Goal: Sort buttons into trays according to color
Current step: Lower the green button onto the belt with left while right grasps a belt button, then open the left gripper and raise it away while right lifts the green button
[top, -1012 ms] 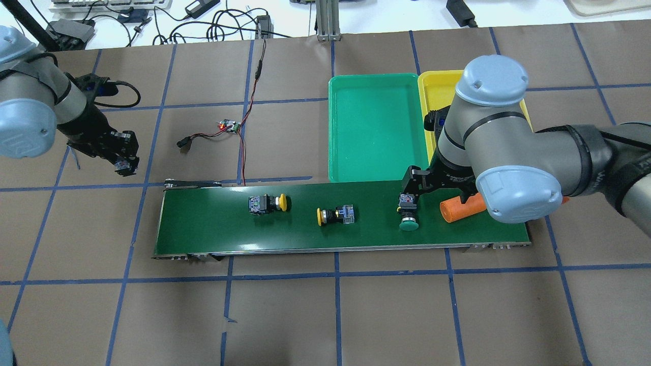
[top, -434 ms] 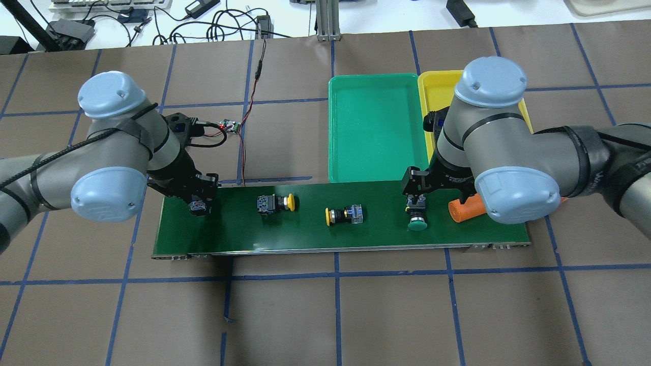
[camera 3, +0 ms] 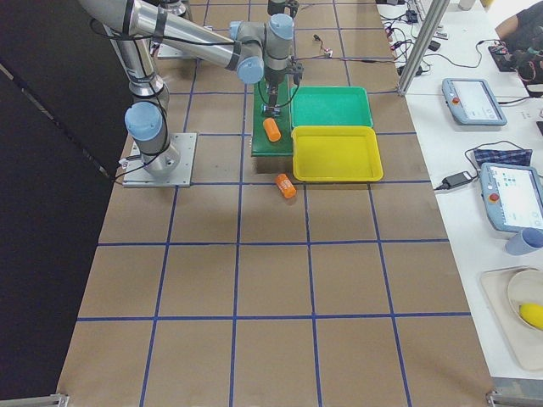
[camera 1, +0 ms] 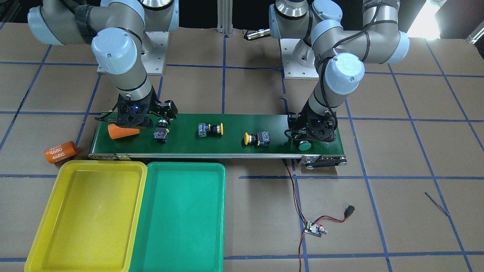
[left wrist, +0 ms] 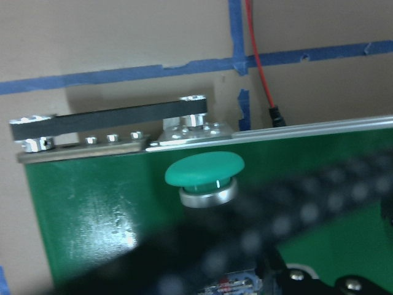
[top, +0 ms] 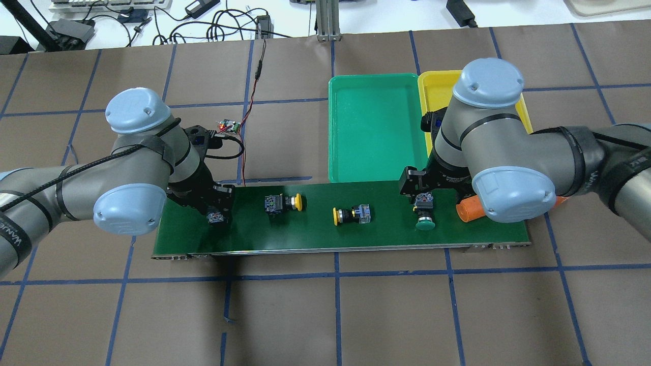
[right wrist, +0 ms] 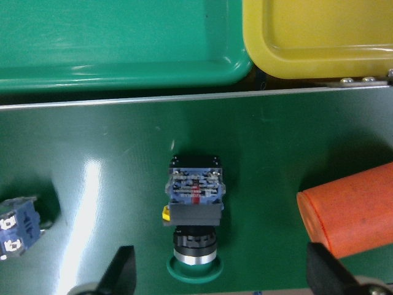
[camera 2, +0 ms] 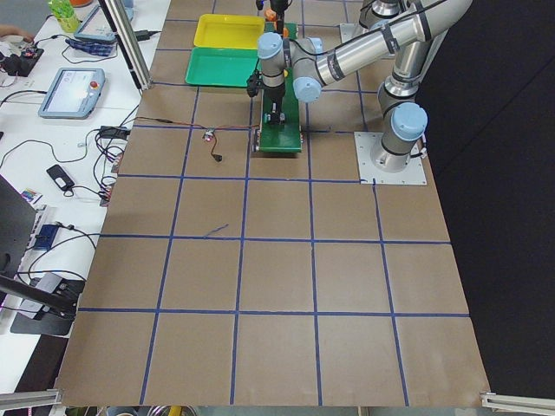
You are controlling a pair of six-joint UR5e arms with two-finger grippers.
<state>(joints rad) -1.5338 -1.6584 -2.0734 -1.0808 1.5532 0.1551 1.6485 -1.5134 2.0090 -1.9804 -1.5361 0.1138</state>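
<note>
On the dark-green belt (top: 305, 234) lie two yellow buttons (top: 285, 203) (top: 351, 214) on their sides. Further right lies a green button (top: 424, 212), cap toward the belt's near edge. My right gripper (top: 432, 195) hangs open over it; in the right wrist view the button (right wrist: 193, 209) sits between the spread fingers (right wrist: 123, 270). My left gripper (top: 216, 208) is at the belt's left end, opening around a second green button (left wrist: 204, 170) on the belt. The green tray (top: 376, 127) and the yellow tray (top: 437, 86) stand behind the belt's right half.
An orange cylinder (top: 468, 208) lies on the belt just right of my right gripper. Another orange cylinder (camera 1: 60, 152) lies on the table beside the yellow tray (camera 1: 87, 215). A red-black wire with a small circuit board (top: 229, 125) runs behind the belt's left end.
My left arm swung in from the far left to the belt's left end, with the green button in its gripper. The buttons and the cylinder on the belt drifted right. My right gripper hardly moved.
</note>
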